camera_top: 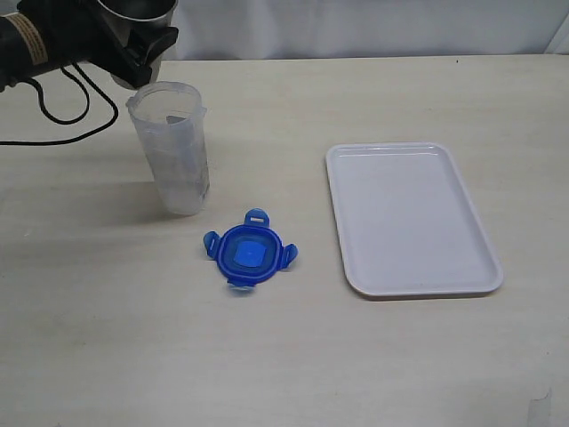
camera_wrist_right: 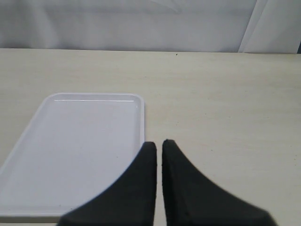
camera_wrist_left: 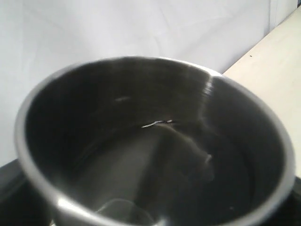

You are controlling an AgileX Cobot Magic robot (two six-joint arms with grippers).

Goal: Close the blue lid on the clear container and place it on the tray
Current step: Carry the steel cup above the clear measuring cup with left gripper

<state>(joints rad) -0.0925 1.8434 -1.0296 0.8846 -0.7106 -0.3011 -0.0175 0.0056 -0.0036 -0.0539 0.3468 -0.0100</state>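
Note:
The clear container (camera_top: 173,151) stands upright and uncovered on the table, left of centre. The blue lid (camera_top: 250,252) lies flat on the table just in front and to the right of it, its flaps spread out. The white tray (camera_top: 409,218) lies to the right with nothing on it. My left gripper (camera_top: 147,49) hangs just above and behind the container's rim, shut on a grey metal cup (camera_top: 133,11). The cup's dark inside (camera_wrist_left: 155,141) fills the left wrist view. My right gripper (camera_wrist_right: 159,143) is shut and holds nothing, beside the tray's edge (camera_wrist_right: 141,122).
A black cable (camera_top: 62,116) loops on the table at the far left under the left arm. The table's far edge meets a white backdrop (camera_top: 356,27). The right arm does not show in the exterior view.

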